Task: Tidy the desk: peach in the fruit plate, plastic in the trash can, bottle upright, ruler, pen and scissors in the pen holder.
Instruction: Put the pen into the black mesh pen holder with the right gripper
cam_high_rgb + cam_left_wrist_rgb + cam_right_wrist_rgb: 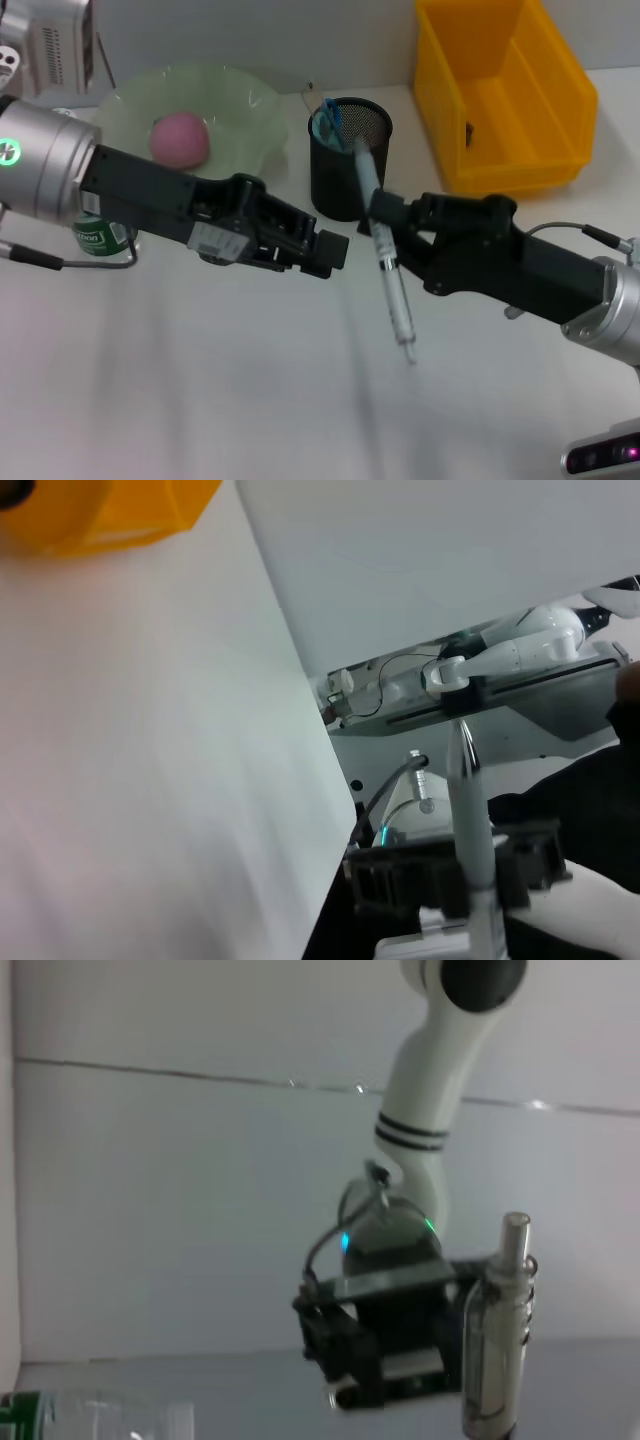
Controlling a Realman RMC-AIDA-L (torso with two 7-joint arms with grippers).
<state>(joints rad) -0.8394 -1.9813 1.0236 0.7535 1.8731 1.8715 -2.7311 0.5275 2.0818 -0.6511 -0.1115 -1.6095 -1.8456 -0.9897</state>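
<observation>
While right hand (385, 215) grips pen (388, 262), peach (180, 138) in fruit plate (250, 105); left hand (335, 250) state unclear.

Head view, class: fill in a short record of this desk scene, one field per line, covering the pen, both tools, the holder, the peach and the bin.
pen: grey-and-clear plastic pen, held tilted in the air, upper end by the holder's rim
right tool: shut on the pen
left tool: beside the pen, holding nothing
holder: black mesh pen holder, blue item inside
peach: pink peach in pale green fruit plate
bin: yellow plastic bin, far right
</observation>
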